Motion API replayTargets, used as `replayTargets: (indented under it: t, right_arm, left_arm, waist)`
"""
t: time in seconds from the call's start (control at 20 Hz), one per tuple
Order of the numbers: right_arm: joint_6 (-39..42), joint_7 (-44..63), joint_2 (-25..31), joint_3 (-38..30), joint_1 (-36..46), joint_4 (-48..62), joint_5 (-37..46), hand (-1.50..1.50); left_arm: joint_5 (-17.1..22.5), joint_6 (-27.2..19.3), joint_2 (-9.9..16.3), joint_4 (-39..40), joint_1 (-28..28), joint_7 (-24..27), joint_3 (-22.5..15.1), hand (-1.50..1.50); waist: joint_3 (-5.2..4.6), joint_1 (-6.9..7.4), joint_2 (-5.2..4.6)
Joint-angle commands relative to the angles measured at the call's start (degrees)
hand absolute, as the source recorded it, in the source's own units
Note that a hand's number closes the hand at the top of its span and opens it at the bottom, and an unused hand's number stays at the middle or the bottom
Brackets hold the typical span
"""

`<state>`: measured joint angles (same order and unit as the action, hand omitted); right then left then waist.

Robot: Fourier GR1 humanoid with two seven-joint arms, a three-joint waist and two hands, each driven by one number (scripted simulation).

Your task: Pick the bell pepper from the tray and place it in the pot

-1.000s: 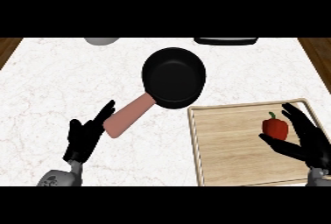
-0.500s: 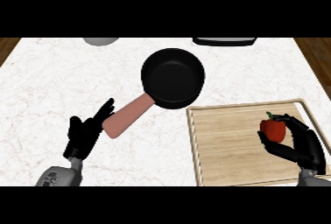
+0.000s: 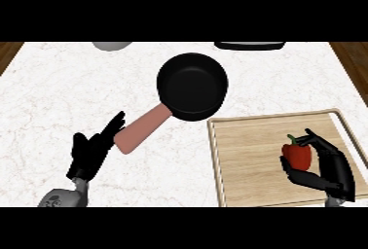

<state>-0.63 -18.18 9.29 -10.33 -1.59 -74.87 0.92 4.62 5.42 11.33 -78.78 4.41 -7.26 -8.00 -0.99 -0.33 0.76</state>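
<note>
A red bell pepper (image 3: 298, 154) with a green stem stands on the wooden tray (image 3: 251, 160) at the lower right. My right hand (image 3: 327, 165) is curled round the pepper from its right side, fingers above it and thumb below. A black pan (image 3: 192, 86) with a pinkish handle (image 3: 141, 130) lies at the middle of the white counter, up and left of the tray. My left hand (image 3: 91, 151) rests open at the lower left, fingers up, just left of the handle's end.
At the counter's far edge sit a grey bowl (image 3: 111, 45) on the left and a dark dish (image 3: 248, 45) on the right, both cut off by the view. Wooden floor shows past the counter's left and right corners.
My right hand has closed in from the pepper's right and curled round it. The pepper has shifted slightly. The left hand and the pan have stayed still.
</note>
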Motion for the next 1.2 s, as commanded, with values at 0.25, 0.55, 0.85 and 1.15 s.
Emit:
replayTargets:
  t: [0.25, 0.55, 0.85, 1.15]
  right_arm:
    - [-6.8, 6.6, -4.9, 9.4, -9.8, -22.0, 9.0, 1.5]
    - [-9.8, 14.2, -2.1, 12.3, -11.2, -31.6, 18.6, 1.5]
    - [-11.7, 28.4, -2.2, 17.8, -5.5, -40.8, 33.0, 1.5]
    - [-3.8, 47.9, -2.0, 19.4, 10.8, -41.7, 43.7, 1.5]
  left_arm:
    - [-0.5, 2.2, 0.6, 2.8, 1.8, 0.2, 2.8, 0.0]
    - [-0.1, 2.3, -0.8, -0.9, -1.2, -1.2, 2.2, 0.0]
    - [0.7, 3.9, 0.6, -1.4, 2.0, -4.1, 3.7, 0.0]
    - [-2.4, 1.3, -2.2, -3.6, -0.9, -4.4, 0.8, 0.0]
  waist:
    - [0.94, -0.13, -0.66]
    - [0.94, 0.07, -0.62]
    - [0.9, 0.25, -0.66]
    - [0.9, 1.11, -0.69]
